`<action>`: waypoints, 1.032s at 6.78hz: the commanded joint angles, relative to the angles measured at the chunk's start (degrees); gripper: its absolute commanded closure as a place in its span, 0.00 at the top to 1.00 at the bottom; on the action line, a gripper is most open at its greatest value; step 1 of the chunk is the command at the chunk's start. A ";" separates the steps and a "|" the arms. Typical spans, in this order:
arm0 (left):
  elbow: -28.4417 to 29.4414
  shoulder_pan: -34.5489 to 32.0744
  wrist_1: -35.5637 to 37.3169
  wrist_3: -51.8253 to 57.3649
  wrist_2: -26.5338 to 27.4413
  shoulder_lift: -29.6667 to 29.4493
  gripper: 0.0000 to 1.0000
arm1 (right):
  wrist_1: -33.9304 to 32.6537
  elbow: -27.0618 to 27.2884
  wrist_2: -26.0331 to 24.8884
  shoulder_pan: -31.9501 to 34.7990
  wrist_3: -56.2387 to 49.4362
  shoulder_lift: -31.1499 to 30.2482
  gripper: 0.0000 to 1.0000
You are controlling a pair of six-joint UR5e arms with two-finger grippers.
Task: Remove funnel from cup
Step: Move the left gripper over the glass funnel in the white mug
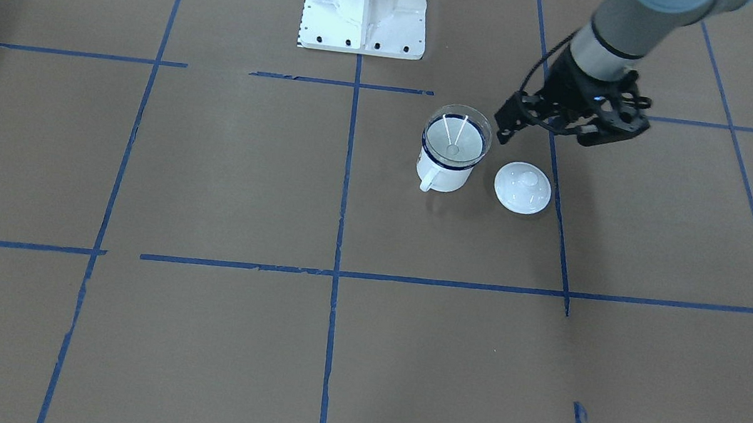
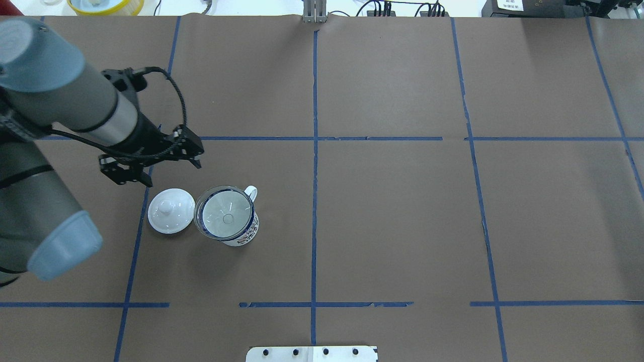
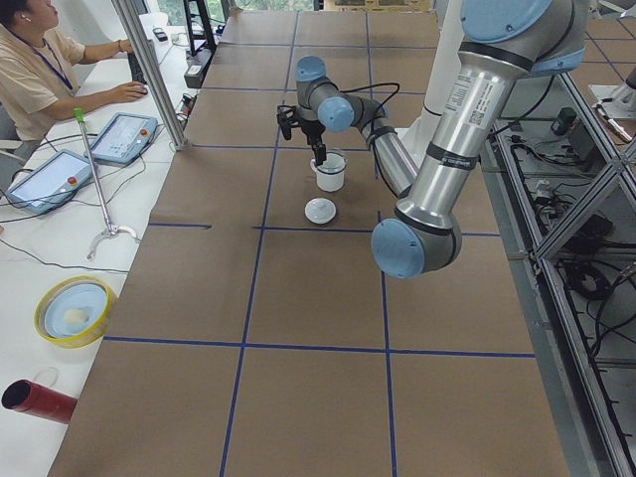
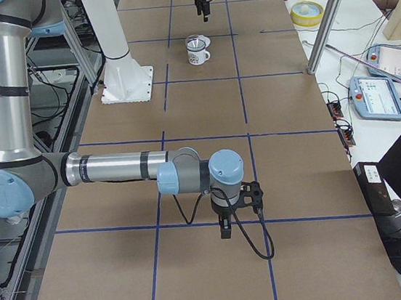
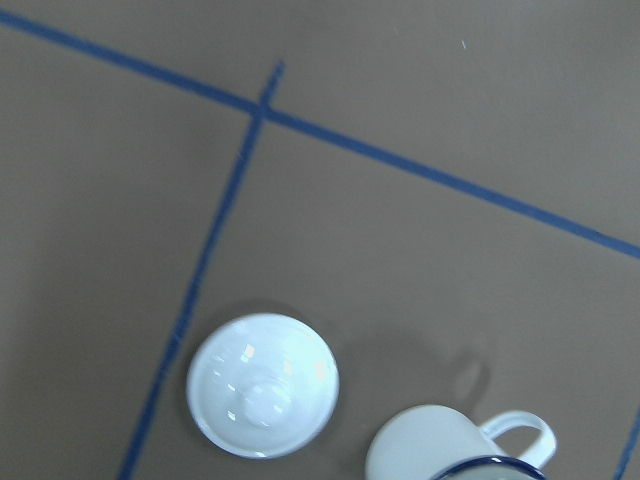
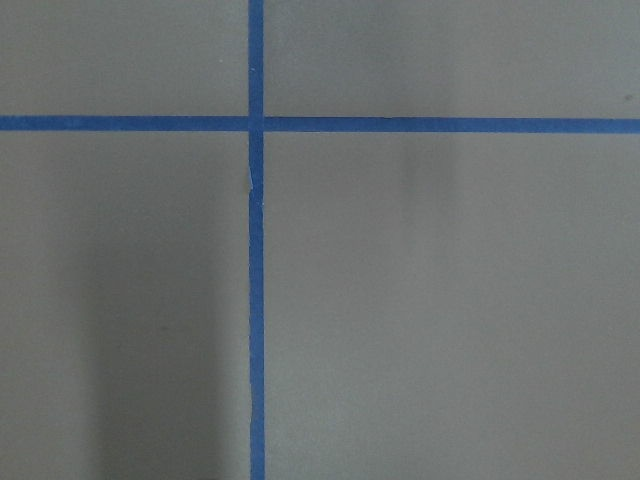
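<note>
Clear plastic funnel (image 2: 224,217) is sitting in white enamel blue-rimmed mug (image 2: 240,232); left gripper (image 2: 152,165) is hovering beyond mug, jaws apart, empty; off-centre pinch risks tipping mug onto white domed lid (image 2: 170,210) beside it; right gripper: open, empty, hovering away from the objects

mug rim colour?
Dark blue rim on the white enamel mug; clearest in the overhead exterior view.

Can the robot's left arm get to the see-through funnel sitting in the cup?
Probably yes. The left pincer hangs in the air close to the funnel, which sits open on top of the cup. Nothing covers it; the white lid lies beside the cup, apart from it.
</note>
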 commanded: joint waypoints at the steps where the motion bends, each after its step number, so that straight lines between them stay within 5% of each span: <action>1: 5.55 6.53 5.47 -2.71 3.71 -9.53 0.99 | 0.00 0.00 0.00 0.00 0.00 0.00 1.00; 4: 9.79 10.15 5.12 -2.27 10.12 -11.67 0.95 | 0.00 0.00 0.00 0.00 0.00 0.00 1.00; 7: 12.44 12.52 4.07 -2.01 11.81 -12.11 0.74 | 0.00 0.00 0.00 0.00 0.00 0.00 1.00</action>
